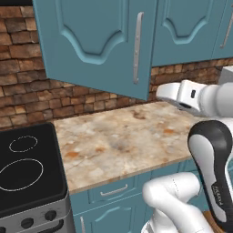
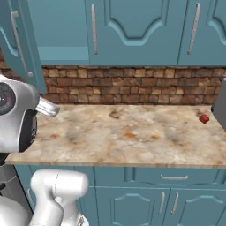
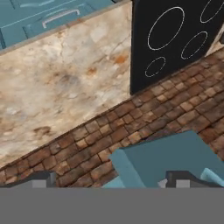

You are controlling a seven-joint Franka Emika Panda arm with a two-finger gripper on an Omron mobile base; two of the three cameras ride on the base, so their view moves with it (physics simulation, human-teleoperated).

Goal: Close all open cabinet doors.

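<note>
Cabinet door (image 1: 98, 43) on the wall stands swung out over the marbled counter (image 1: 123, 136), right of the stove (image 1: 27, 175). My gripper (image 3: 109, 180) is spread wide, holding nothing, at the door's bottom edge by the brick wall (image 3: 131, 127).

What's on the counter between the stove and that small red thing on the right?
Nothing: bare marble countertop runs up to the small red object in the right base view, and beside the stove in the left base view.
</note>
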